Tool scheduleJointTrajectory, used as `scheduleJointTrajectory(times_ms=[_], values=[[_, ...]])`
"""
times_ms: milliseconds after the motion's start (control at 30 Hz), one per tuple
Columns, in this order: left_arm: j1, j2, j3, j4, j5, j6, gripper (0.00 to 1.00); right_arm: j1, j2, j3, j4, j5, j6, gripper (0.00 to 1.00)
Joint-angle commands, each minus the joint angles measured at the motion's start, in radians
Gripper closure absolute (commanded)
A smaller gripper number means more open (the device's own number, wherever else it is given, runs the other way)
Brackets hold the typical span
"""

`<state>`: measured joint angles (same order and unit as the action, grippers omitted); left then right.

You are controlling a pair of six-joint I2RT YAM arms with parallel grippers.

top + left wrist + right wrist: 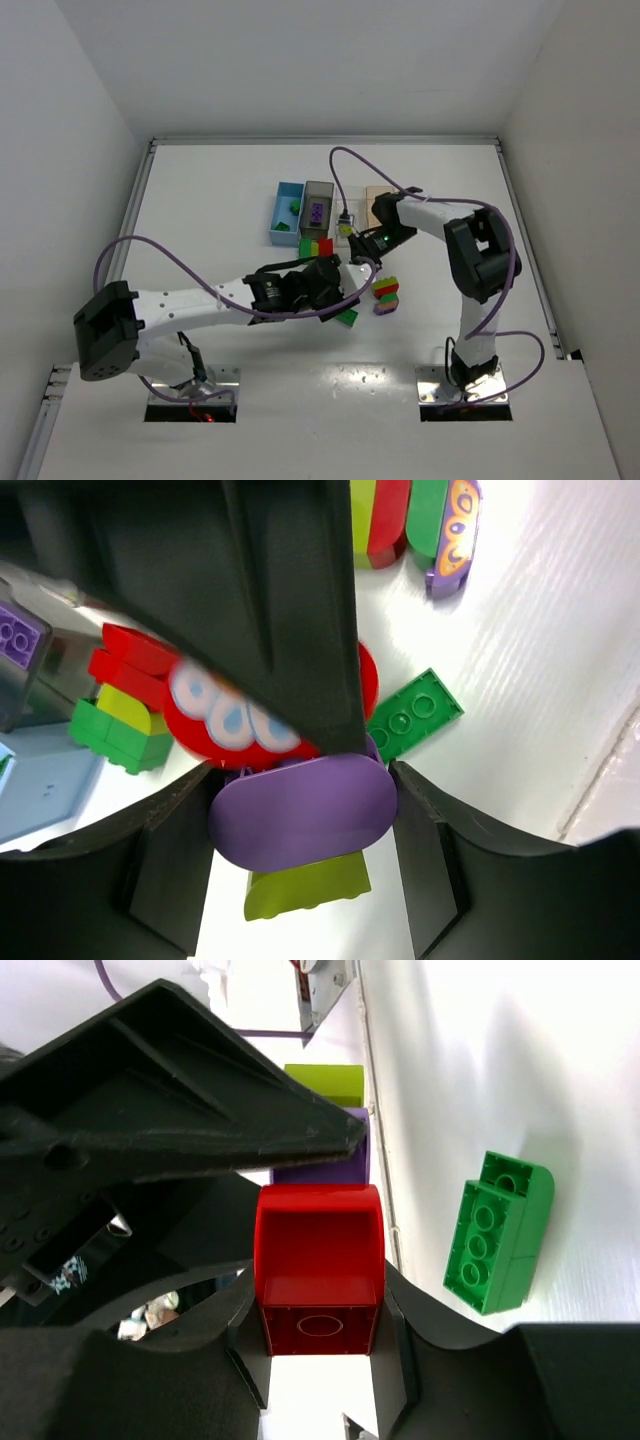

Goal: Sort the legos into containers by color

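Bins stood side by side in top view, blue bin [276, 215] touching grey bin [306, 205], loose bricks [386, 291] near them. Left wrist: left gripper [300, 865] clamped on purple brick [300, 810]. Right wrist: right gripper [318, 1355] clamped on red brick [320, 1260], green brick [498, 1235] lying beside.

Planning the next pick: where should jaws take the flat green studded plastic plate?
I'd descend from above and pinch the flat green studded plastic plate across its long straight sides, near the free outer end; it lies flat, studs down.
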<state>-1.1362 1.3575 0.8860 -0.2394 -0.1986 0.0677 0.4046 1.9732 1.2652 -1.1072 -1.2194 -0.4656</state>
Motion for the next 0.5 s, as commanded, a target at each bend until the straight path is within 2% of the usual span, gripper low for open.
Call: scheduleJointTrajectory(times_ms=[0,67,200,267,300,333,467], values=[[0.009,-0.05,-0.057,-0.026,0.002,-0.029,0.95,-0.073,-0.092,-0.013,0.032,-0.034,-0.03,1.0],[0.009,-0.061,-0.067,-0.026,-0.009,-0.029,0.96,-0.093,-0.137,-0.041,0.053,-0.019,-0.018,1.0],[0.029,-0.081,-0.096,-0.026,-0.009,-0.042,0.99,-0.125,-0.236,-0.124,0.225,0.044,0.094,1.0],[0.039,-0.081,-0.105,-0.026,-0.009,-0.042,0.99,-0.135,-0.278,-0.174,0.298,0.122,0.186,1.0],[0.049,-0.081,-0.105,-0.017,-0.009,-0.042,0.99,-0.135,-0.301,-0.193,0.349,0.165,0.232,1.0],[0.061,-0.081,-0.096,-0.017,-0.009,-0.042,0.99,-0.135,-0.353,-0.237,0.474,0.21,0.333,1.0],[0.104,-0.1,-0.087,-0.008,-0.03,-0.042,0.99,-0.135,-0.465,-0.291,0.711,0.516,0.484,1.0]])
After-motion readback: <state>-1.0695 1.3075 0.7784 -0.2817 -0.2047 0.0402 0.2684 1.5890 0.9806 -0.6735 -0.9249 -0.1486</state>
